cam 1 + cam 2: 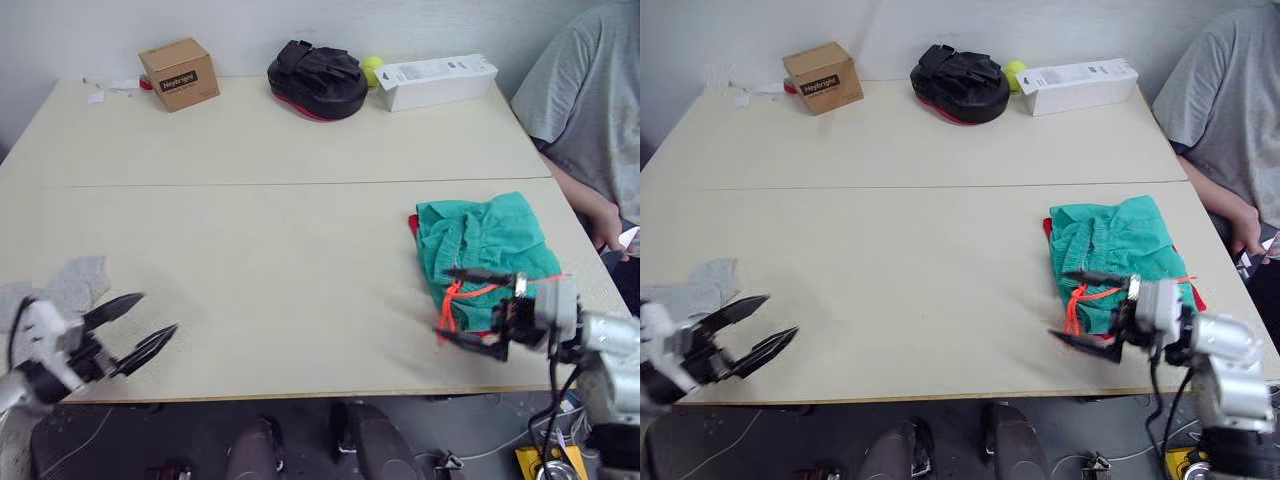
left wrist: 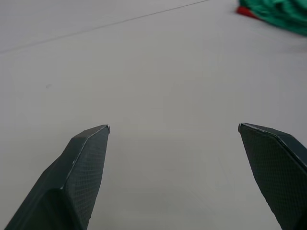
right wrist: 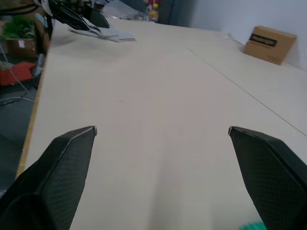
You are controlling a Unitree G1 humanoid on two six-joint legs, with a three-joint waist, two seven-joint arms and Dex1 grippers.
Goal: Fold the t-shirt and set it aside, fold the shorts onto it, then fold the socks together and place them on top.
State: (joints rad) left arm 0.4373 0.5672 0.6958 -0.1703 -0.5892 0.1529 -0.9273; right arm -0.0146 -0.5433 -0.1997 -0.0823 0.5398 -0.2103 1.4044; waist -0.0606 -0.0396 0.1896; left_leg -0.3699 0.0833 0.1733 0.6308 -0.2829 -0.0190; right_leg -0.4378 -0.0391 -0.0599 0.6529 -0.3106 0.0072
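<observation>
Head camera: the shorts (image 1: 487,257) lie folded near the table's (image 1: 270,200) right edge, on top of the t-shirt (image 1: 413,224), of which a red sliver peeks out at the left side. The orange drawstring (image 1: 455,301) trails toward the front edge. My right pincer (image 1: 471,310) hovers at the near end of the shorts, fingers spread, grasping nothing. My left pincer (image 1: 135,332) hangs over the front left corner, also spread and empty, just beside the grey socks (image 1: 62,288) lying at the left edge. At the back edge: a cardboard box (image 1: 179,73), a black pouch (image 1: 316,79), a yellow-green ball (image 1: 372,68), a white box (image 1: 436,80). A person in a grey shirt (image 1: 588,95) sits at the right.

Left wrist: fingers (image 2: 79,172) wide apart over bare tabletop; shorts in the far corner.

Right wrist: fingers (image 3: 57,177) wide apart; socks and left pincer far across.
</observation>
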